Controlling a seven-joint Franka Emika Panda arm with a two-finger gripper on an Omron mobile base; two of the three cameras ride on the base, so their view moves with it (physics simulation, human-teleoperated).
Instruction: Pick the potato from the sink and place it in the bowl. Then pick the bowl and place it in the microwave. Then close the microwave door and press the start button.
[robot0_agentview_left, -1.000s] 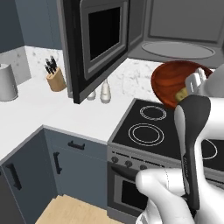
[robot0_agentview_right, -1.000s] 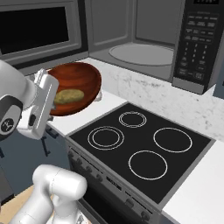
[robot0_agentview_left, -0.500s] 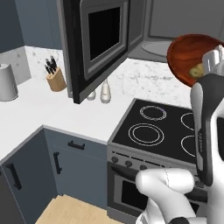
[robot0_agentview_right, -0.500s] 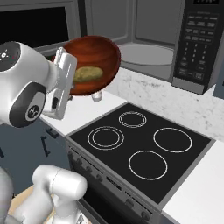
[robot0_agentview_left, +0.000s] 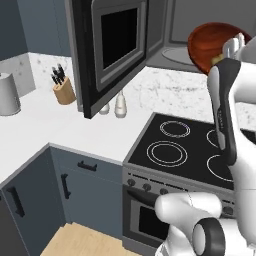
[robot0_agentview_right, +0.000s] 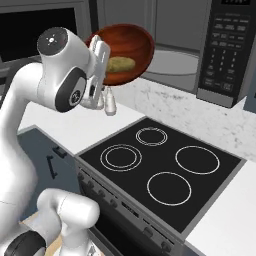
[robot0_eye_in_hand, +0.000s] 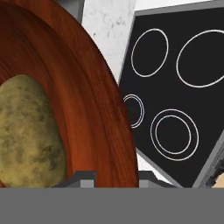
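My gripper (robot0_agentview_right: 101, 54) is shut on the rim of the glossy reddish-brown bowl (robot0_agentview_right: 131, 46), which it holds tilted in the air above the counter, in front of the open microwave (robot0_agentview_right: 172, 59). In the bowl lies the yellowish-brown potato (robot0_agentview_right: 120, 64). The hand view looks along the bowl (robot0_eye_in_hand: 92, 92), where the potato (robot0_eye_in_hand: 28, 131) rests against its inner wall. The microwave door (robot0_agentview_left: 112, 47) stands swung open at the left. The bowl (robot0_agentview_left: 212, 42) hangs level with the grey interior and its turntable (robot0_agentview_left: 176, 53). At the right is the button panel (robot0_agentview_right: 227, 47).
A black cooktop (robot0_agentview_right: 160, 167) with several burner rings lies under and right of the bowl. Two shakers (robot0_agentview_left: 114, 106), a knife block (robot0_agentview_left: 63, 90) and a grey canister (robot0_agentview_left: 7, 94) stand on the white counter at the left.
The arm has lifted the bowl with the potato higher and carried it farther back toward the microwave opening. The grip has stayed the same.
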